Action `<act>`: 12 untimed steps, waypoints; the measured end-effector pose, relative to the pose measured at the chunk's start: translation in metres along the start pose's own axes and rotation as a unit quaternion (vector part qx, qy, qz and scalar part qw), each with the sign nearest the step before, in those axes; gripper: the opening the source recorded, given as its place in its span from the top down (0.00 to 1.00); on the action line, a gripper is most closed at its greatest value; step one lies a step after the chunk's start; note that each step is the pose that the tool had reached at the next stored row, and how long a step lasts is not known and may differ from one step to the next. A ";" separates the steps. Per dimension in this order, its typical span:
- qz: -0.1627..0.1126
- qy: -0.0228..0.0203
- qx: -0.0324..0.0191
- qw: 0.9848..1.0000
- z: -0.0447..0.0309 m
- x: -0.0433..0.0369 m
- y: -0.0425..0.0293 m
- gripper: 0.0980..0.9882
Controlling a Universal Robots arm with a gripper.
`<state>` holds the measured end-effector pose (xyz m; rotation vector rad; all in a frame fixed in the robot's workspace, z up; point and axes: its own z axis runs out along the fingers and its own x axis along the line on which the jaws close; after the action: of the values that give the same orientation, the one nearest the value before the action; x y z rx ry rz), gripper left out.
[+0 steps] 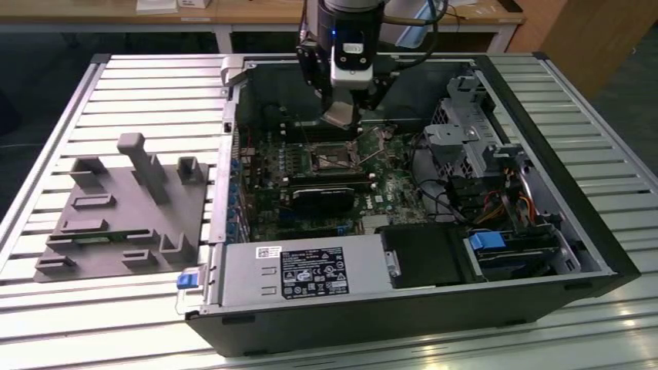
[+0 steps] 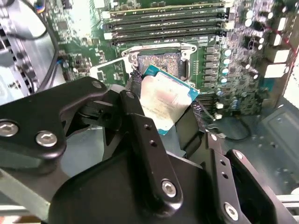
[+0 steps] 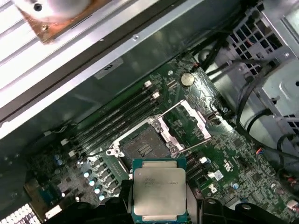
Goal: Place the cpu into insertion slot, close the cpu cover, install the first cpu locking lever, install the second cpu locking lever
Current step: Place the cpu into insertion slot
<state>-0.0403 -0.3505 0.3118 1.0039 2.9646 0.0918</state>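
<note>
The gripper (image 1: 343, 117) clamps the cpu (image 3: 159, 189) above the insertion slot (image 3: 142, 147). Square its edges to the slot and keep it level.

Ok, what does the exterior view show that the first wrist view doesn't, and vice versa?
Exterior view: the grey fixture tray beside the computer case, and the hand over the motherboard. First wrist view: the cpu close up, clamped in the hand and not yet in the insertion slot, with the cpu cover swung open. Both: the motherboard and that slot.
</note>
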 end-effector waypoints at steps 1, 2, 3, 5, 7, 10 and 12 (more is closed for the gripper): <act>0.010 -0.001 0.000 1.000 0.0011 0.0000 -0.0001 0.50; 0.019 -0.001 0.000 1.000 0.0020 0.0000 -0.0001 0.50; 0.028 -0.002 0.000 1.000 0.0030 0.0000 -0.0001 0.50; 0.046 -0.003 0.000 0.999 0.0046 0.0000 -0.0003 0.50; 0.064 -0.004 -0.001 0.998 0.0061 -0.0001 -0.0003 0.50; 0.091 -0.006 -0.001 0.996 0.0084 -0.0001 -0.0005 0.50; 0.109 -0.007 -0.001 0.994 0.0097 -0.0001 -0.0006 0.50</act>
<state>-0.0403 -0.3505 0.3021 1.3194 2.8311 0.0883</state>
